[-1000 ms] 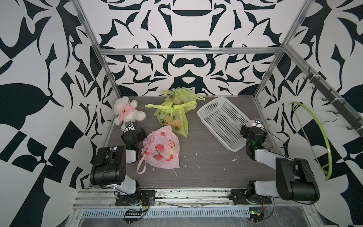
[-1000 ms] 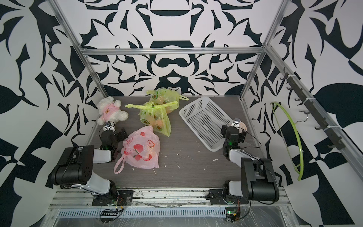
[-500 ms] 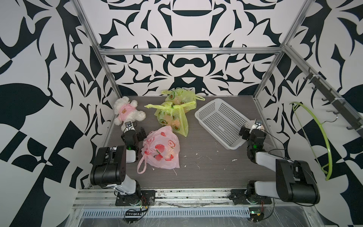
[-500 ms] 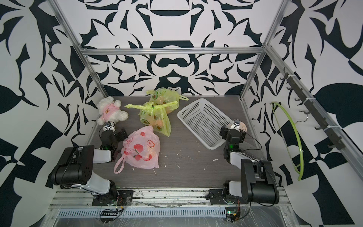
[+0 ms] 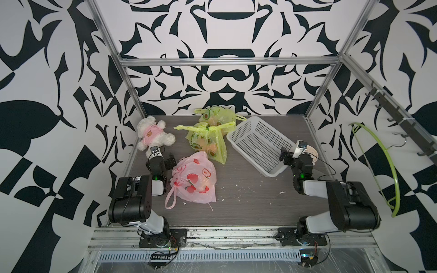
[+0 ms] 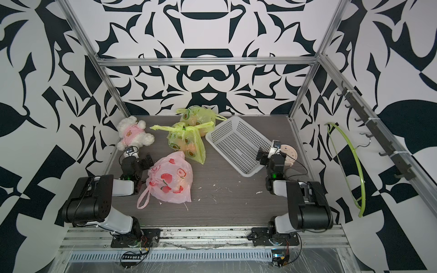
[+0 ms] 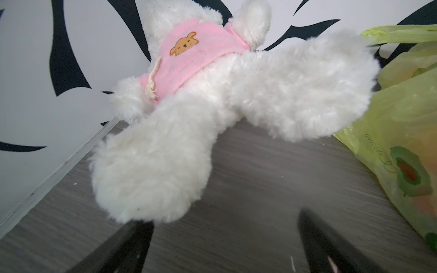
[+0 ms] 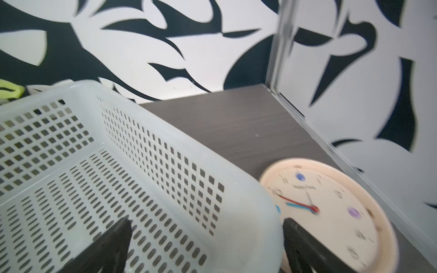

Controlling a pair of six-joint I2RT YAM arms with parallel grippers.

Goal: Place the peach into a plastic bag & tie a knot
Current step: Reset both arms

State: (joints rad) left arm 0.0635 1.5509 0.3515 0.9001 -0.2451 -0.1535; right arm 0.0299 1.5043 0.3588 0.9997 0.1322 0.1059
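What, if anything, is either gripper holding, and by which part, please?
Nothing: left gripper is open and empty; right gripper is open astride the basket rim.

Brightness: both top views bright, even and diffuse; source not visible.
Shadows: soft and faint under pink bag (image 5: 196,182) and basket (image 5: 257,144) on worktop (image 5: 248,203).
Glare: mild sheen on frame rails (image 5: 227,62).
Blur: right wrist view smeared, clock (image 8: 331,212) streaked; left wrist view sharp on plush toy (image 7: 260,94), left end effector (image 7: 223,222) out of focus.
Distortion: slight wide-angle stretch at top-view edges.
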